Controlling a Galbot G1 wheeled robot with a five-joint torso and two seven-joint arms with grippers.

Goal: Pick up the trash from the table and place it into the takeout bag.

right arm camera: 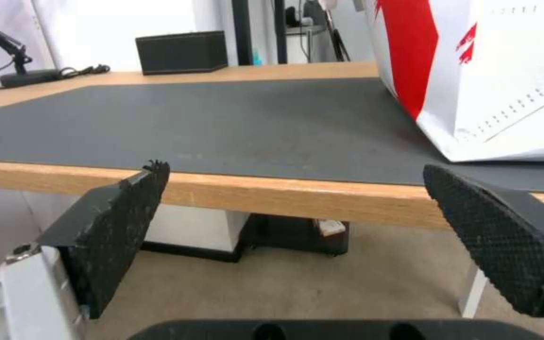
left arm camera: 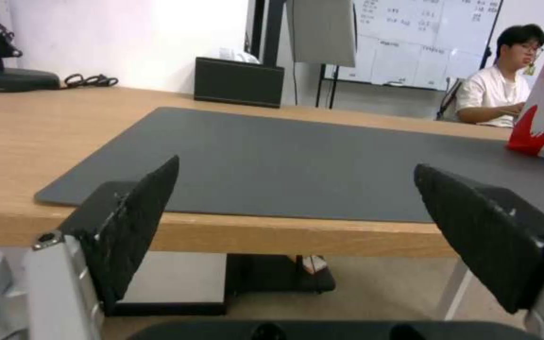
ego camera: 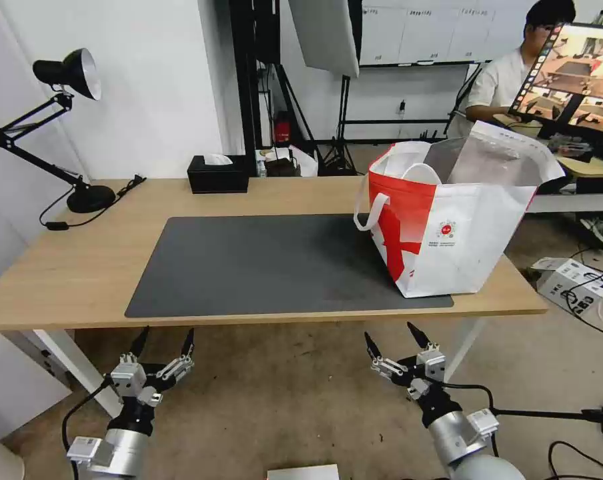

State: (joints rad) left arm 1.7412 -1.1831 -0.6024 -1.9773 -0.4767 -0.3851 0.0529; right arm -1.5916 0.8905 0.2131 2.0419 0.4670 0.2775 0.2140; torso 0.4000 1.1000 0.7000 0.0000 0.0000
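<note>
No trash on the table (ego camera: pixel 81 267) or dark mat (ego camera: pixel 275 263) now, so you look finished. Takeout bag (ego camera: pixel 448 227) stands on the mat's right end, contents hidden. Your left gripper (ego camera: pixel 163 342) and right gripper (ego camera: pixel 389 338) hang below the near edge, fingers wide, empty, well short of the bag
</note>
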